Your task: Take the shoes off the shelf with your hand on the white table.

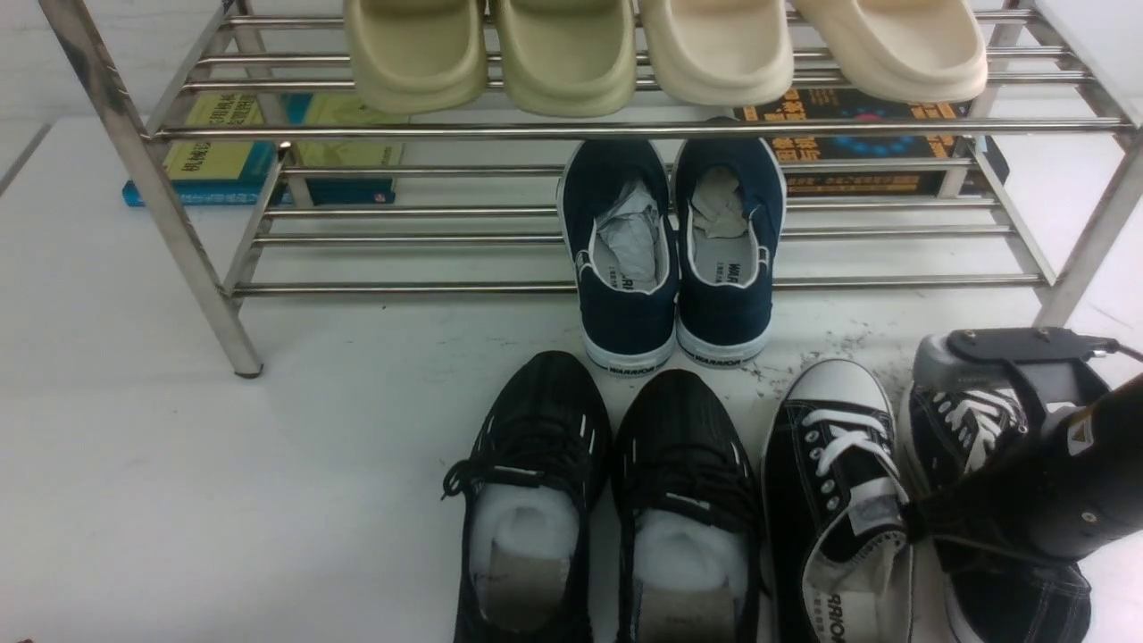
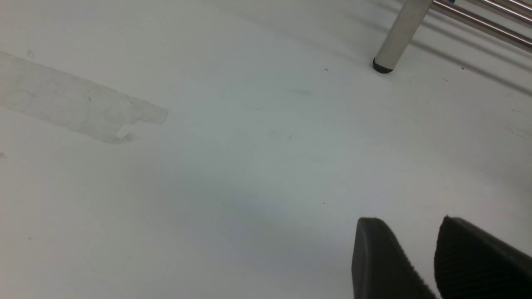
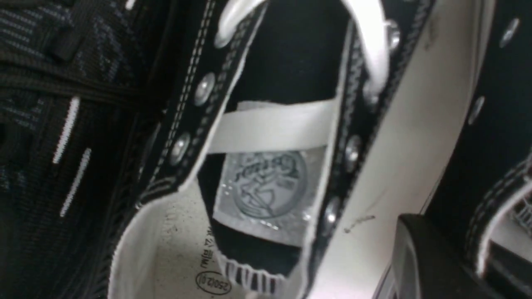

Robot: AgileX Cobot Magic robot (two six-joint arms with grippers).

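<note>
The pair of black canvas shoes stands on the white table [image 1: 179, 446] at the front right, in front of the shelf [image 1: 625, 130]. The left shoe [image 1: 839, 473] lies free; its tongue and white laces fill the right wrist view [image 3: 266, 187]. My right gripper [image 1: 929, 527] reaches down onto the inner side wall of the right shoe [image 1: 969, 420]. One finger [image 3: 419, 257] presses the outside of that shoe's canvas [image 3: 494, 137]; the other finger is hidden behind the wall. My left gripper [image 2: 419, 241] hangs open and empty over bare table [image 2: 249, 166], near a shelf leg [image 2: 399, 37].
Navy slip-ons [image 1: 674, 259] sit on the lower tier, heels over its front bar. All-black mesh sneakers [image 1: 607, 500] stand on the table left of the canvas pair. Foam slides [image 1: 661, 49] fill the top tier. Books [image 1: 241, 152] lie under the shelf.
</note>
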